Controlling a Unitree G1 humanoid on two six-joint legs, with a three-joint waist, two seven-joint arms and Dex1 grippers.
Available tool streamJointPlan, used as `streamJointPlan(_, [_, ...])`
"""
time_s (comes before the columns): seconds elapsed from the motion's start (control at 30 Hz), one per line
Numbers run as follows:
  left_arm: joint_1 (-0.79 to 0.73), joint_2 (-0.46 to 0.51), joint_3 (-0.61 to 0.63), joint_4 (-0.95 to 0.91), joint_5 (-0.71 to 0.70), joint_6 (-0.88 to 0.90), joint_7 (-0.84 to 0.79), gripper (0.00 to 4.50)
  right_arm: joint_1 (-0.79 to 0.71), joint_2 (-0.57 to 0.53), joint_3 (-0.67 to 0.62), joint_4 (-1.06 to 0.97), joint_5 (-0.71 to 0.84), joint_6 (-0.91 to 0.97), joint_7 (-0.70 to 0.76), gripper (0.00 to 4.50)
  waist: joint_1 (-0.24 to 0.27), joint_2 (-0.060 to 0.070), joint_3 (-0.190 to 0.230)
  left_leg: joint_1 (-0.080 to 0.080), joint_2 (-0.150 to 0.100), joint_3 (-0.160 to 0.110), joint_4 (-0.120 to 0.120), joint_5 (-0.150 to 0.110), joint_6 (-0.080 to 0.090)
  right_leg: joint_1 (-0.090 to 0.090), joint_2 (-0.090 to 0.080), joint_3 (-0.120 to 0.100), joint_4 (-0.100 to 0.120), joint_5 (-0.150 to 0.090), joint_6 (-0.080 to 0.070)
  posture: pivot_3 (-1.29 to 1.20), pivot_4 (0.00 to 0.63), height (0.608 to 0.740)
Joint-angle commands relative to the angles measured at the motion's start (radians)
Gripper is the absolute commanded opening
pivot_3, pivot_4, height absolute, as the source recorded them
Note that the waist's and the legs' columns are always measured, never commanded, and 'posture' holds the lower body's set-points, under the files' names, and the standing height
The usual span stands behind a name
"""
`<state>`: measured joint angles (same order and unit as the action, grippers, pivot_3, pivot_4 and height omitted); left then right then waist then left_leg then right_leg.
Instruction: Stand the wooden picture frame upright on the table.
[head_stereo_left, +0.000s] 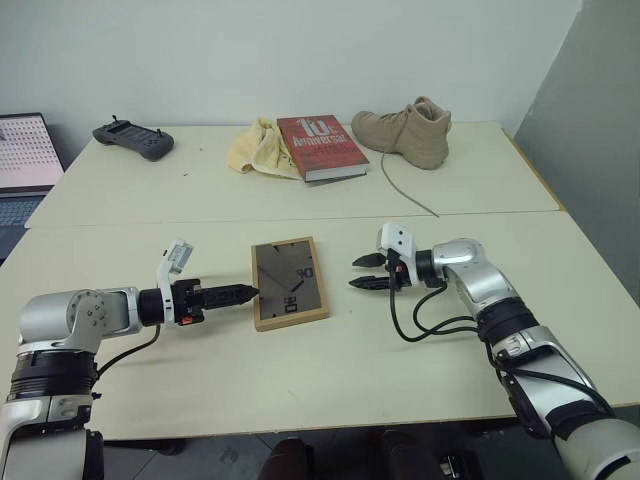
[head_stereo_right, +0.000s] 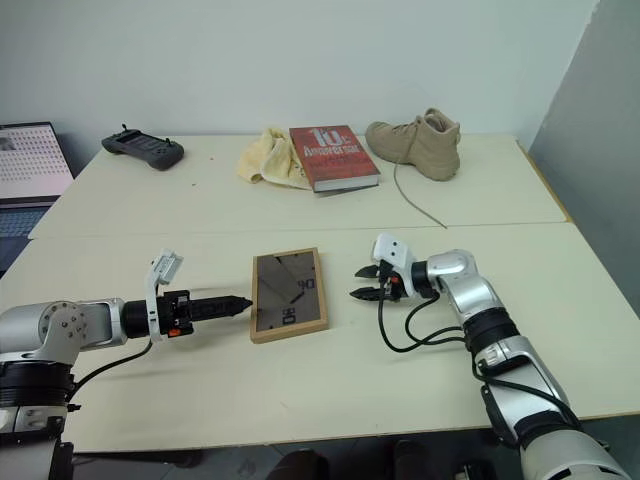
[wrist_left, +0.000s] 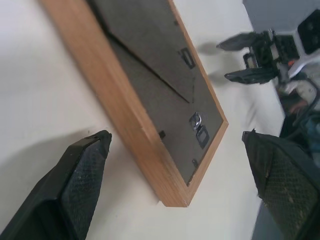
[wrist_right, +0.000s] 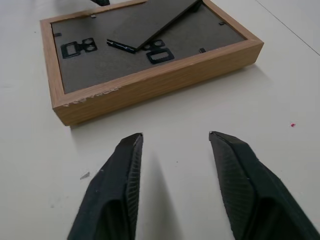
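Lying flat with its dark back panel upward, the wooden picture frame (head_stereo_left: 290, 283) is seen on the near section of the table (head_stereo_left: 330, 380), just short of the seam where the two pale cream sections are joined. The left gripper (head_stereo_left: 245, 292) is held level at the frame's left edge, its tip close against the wood; its jaws are spread wide and nothing is held. The right gripper (head_stereo_left: 362, 271) is pointed at the frame from the other side, a little apart from it, with its jaws partly parted and empty. On the far section, a red book (head_stereo_left: 321, 146) is laid against a crumpled yellow cloth (head_stereo_left: 260, 148), a tan boot (head_stereo_left: 408, 131) is placed beside them, and a dark handheld controller (head_stereo_left: 133, 139) is set near the far left corner. A laptop screen (head_stereo_left: 25, 152) is visible past the table's left edge. The scene is backed by a plain white wall, with a grey panel at the right.
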<state>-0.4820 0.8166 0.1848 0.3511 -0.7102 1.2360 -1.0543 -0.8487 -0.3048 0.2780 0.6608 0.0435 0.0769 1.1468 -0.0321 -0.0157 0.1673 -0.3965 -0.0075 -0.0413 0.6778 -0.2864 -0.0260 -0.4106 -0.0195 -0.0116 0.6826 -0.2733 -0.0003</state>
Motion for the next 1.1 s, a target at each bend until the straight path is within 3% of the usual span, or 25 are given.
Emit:
streamJointPlan(0.03, [-0.008,0.018,-0.02,0.053,0.008,0.001,-0.043,4.5,-0.04,0.036,0.013,0.055,-0.044,-0.043,-0.058,1.13,0.0,0.0,0.0,0.0,0.0,0.0,0.0,0.0,0.0,0.0,0.0,0.0,0.0,0.0,0.0,0.0,0.15,0.74])
streamJointPlan(0.2, [-0.036,0.004,-0.098,0.128,0.046,-0.02,-0.099,4.5,-0.07,0.096,0.025,0.142,-0.087,-0.078,-0.113,0.05,0.001,0.0,0.0,0.0,0.0,0.0,0.0,0.001,-0.001,0.0,0.0,0.001,0.0,0.0,0.0,0.0,0.15,0.74])
streamJointPlan(0.57, [-0.097,-0.102,-0.194,0.209,0.119,-0.087,-0.156,4.5,-0.071,0.201,0.02,0.121,-0.103,-0.103,-0.172,0.05,0.008,0.002,-0.002,0.002,-0.002,0.0,0.0,0.001,-0.001,0.002,-0.001,0.001,0.0,0.0,0.0,0.0,0.15,0.74])
streamJointPlan(0.97, [-0.136,-0.137,-0.178,0.209,0.146,-0.112,-0.167,4.5,-0.032,0.173,0.009,0.087,-0.113,-0.104,-0.224,0.05,0.01,0.003,-0.003,0.003,-0.002,-0.001,0.0,0.001,-0.001,0.003,-0.002,0.001,0.0,0.0,0.0,0.0,0.15,0.74])
streamJointPlan(1.0, [-0.141,-0.132,-0.176,0.204,0.144,-0.113,-0.174,4.14,-0.029,0.167,0.007,0.09,-0.114,-0.107,-0.229,0.0,0.01,0.003,-0.003,0.003,-0.002,-0.001,0.0,0.001,-0.001,0.003,-0.002,0.0,0.0,0.0,0.0,0.0,0.15,0.74])
streamJointPlan(1.1, [-0.179,-0.134,-0.12,0.215,0.132,-0.117,-0.142,3.62,-0.024,0.137,-0.011,0.092,-0.108,-0.11,-0.247,0.0,0.008,0.003,-0.003,0.003,-0.002,-0.001,0.0,0.001,-0.001,0.003,-0.002,0.001,0.0,0.0,0.0,0.0,0.15,0.74])
